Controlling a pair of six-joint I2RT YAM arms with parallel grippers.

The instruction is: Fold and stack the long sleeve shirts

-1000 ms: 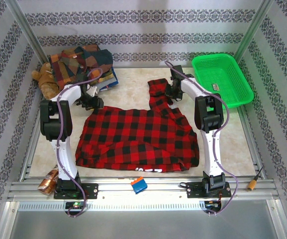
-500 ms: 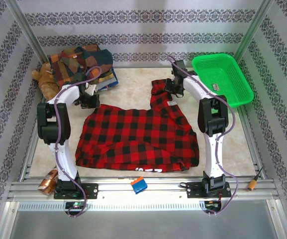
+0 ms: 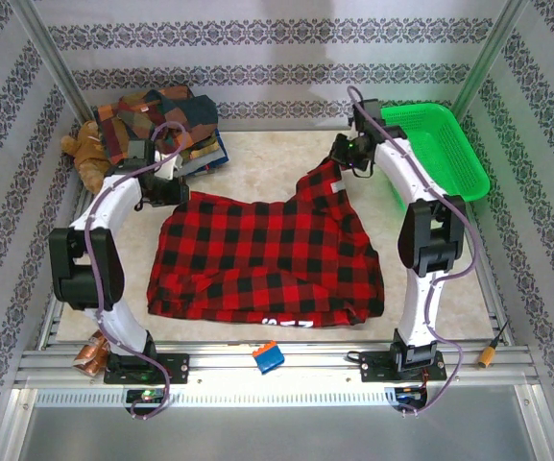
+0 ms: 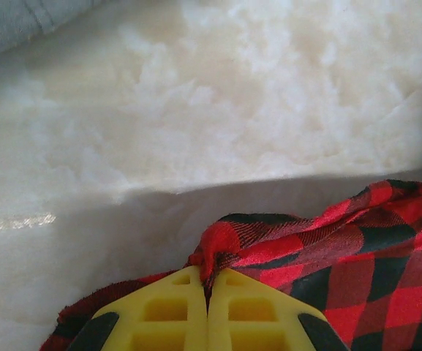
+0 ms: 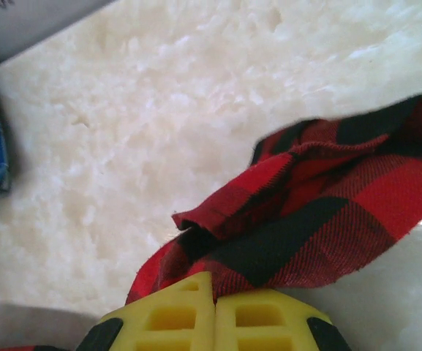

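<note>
A red-and-black check shirt (image 3: 262, 254) lies spread on the pale table, white lettering at its near hem. My left gripper (image 3: 176, 190) is shut on the shirt's far left corner; a pinch of red cloth (image 4: 218, 252) bunches between the yellow fingers (image 4: 167, 314). My right gripper (image 3: 346, 154) is shut on the far right corner, holding it raised; the check fabric (image 5: 320, 212) hangs from the yellow fingers (image 5: 262, 322). Folded patchwork plaid shirts (image 3: 156, 120) in orange, brown, green and navy are stacked at the back left.
A brown teddy bear (image 3: 84, 154) sits left of the stack. A green plastic basket (image 3: 430, 154) stands at the back right. A blue-and-orange block (image 3: 268, 357) and a copper-coloured can (image 3: 92, 351) lie by the near rail. Patterned walls enclose the table.
Both grippers have taken the shirt's far corners and lifted them. The right corner moved up toward the basket, the left corner toward the stack; the far edge sags between the grippers.
</note>
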